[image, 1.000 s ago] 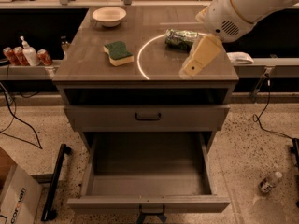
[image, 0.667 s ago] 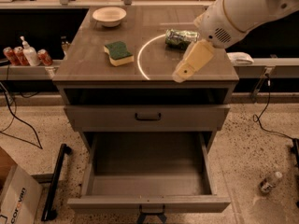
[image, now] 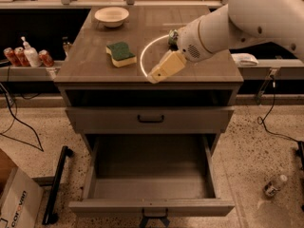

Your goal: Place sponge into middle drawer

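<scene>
You swung gripper point(image: 159, 73) toward 9 o'clock across tabletop point(image: 90, 63); it reached sponge's point(image: 121, 53) 4 o'clock, near, apart. Opening: full; held nothing. Sponge stayed put. Middle drawer point(image: 152, 172) stood open. Grasp still pending.

colours only. tabletop point(image: 90, 63) was grey-brown with faint wood grain. left of centre, the sponge point(image: 120, 54) had a yellow body and dark green top. off-white bowl point(image: 111, 16) at the back left corner. thin white ring point(image: 141, 60) showed on the top just right of the sponge. cream-tan gripper point(image: 155, 76) sat over the front edge near its middle, with the arm point(image: 247, 18) behind it white. the bag point(image: 172, 36), mostly hidden by the arm, was shiny green. closed drawer front point(image: 104, 120) was grey with a black handle point(image: 151, 119). open drawer point(image: 152, 172) was plain grey throughout. floor point(image: 256, 146) was beige with dark speckles. cans point(image: 14, 56) off the left edge were red.
</scene>
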Tool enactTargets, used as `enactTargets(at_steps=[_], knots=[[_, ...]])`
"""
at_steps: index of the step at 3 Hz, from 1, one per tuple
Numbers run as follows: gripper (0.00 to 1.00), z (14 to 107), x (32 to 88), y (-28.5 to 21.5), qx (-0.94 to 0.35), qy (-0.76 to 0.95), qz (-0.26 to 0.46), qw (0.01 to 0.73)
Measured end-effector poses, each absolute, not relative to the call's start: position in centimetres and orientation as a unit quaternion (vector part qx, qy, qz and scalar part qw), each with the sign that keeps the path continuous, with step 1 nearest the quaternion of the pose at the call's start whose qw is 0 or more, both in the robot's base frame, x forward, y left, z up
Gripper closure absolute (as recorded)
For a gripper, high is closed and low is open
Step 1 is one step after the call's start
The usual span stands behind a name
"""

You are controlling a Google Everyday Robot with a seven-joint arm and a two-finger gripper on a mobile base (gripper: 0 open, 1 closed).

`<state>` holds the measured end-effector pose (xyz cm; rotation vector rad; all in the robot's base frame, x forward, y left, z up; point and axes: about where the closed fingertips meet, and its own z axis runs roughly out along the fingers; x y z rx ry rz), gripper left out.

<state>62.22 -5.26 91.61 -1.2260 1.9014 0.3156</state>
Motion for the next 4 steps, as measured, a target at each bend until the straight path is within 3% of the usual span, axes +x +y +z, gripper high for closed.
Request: enactTargets(at_steps=[4], knots=[[0.0,85.8,72.6,4.4,-0.468,0.722,0.254,0.442]])
